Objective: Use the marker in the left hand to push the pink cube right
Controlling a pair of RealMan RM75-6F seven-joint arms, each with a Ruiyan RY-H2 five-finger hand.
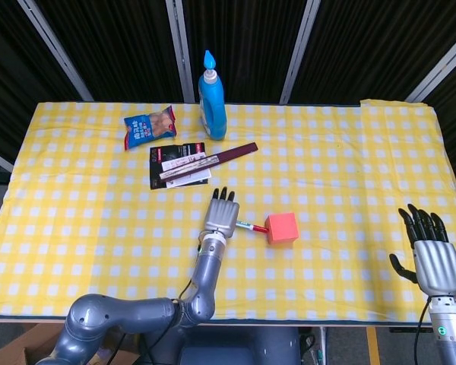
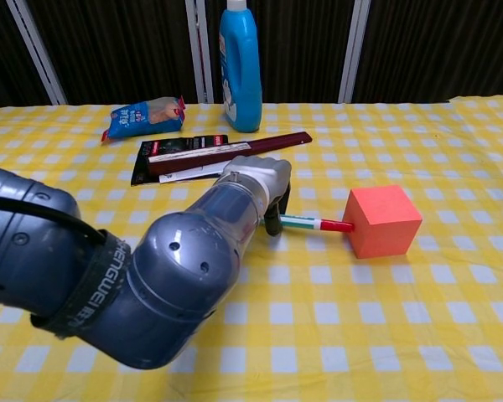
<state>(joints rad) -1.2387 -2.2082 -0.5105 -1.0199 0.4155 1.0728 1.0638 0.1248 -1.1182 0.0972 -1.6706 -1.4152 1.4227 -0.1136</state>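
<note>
The pink cube point(image 1: 282, 227) point(image 2: 384, 220) lies on the yellow checked cloth, right of the table's middle and turned slightly askew. My left hand point(image 1: 221, 213) point(image 2: 264, 180) grips a marker point(image 1: 251, 226) point(image 2: 315, 224) that points right, and its red tip touches the cube's left face. My left forearm fills the lower left of the chest view. My right hand point(image 1: 430, 254) hovers open near the table's front right corner, fingers spread, holding nothing; only the head view shows it.
A blue detergent bottle point(image 1: 211, 87) point(image 2: 240, 67) stands at the back. A snack bag point(image 1: 148, 128) point(image 2: 144, 116), a black card packet point(image 1: 176, 163) point(image 2: 172, 156) and a dark red ruler point(image 1: 213, 159) point(image 2: 235, 150) lie behind my left hand.
</note>
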